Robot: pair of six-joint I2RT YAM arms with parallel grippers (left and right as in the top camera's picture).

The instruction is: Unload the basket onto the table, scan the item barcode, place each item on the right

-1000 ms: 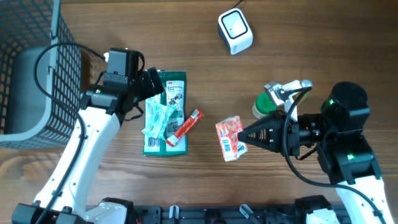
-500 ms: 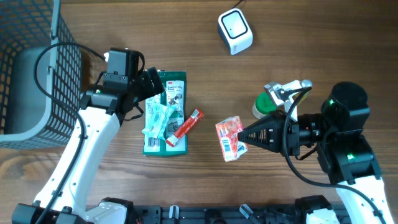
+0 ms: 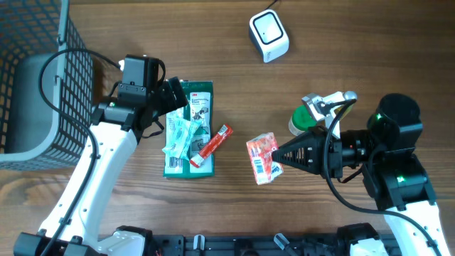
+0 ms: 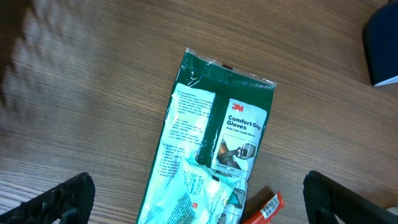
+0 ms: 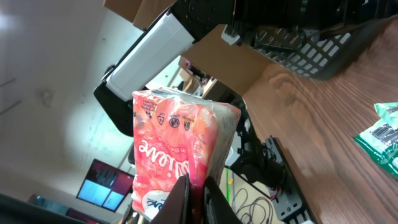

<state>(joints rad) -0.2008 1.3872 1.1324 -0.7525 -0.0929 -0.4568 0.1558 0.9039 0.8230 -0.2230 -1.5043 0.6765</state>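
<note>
My right gripper (image 3: 279,155) is shut on the edge of a pink-red snack packet (image 3: 263,158), held above the table right of centre with a barcode label facing up. In the right wrist view the packet (image 5: 180,146) stands up from the closed gripper (image 5: 198,194). The white scanner (image 3: 269,35) sits at the far middle of the table, well apart from the packet. My left gripper (image 3: 174,96) hovers wide open over a green glove pack (image 4: 217,134), its fingers (image 4: 67,198) either side with nothing between them.
A pale teal packet (image 3: 180,135) and a red stick pack (image 3: 213,145) lie on the green glove pack (image 3: 190,128). A green-capped bottle (image 3: 301,121) stands beside the right arm. A grey plastic basket (image 3: 43,78) fills the far left.
</note>
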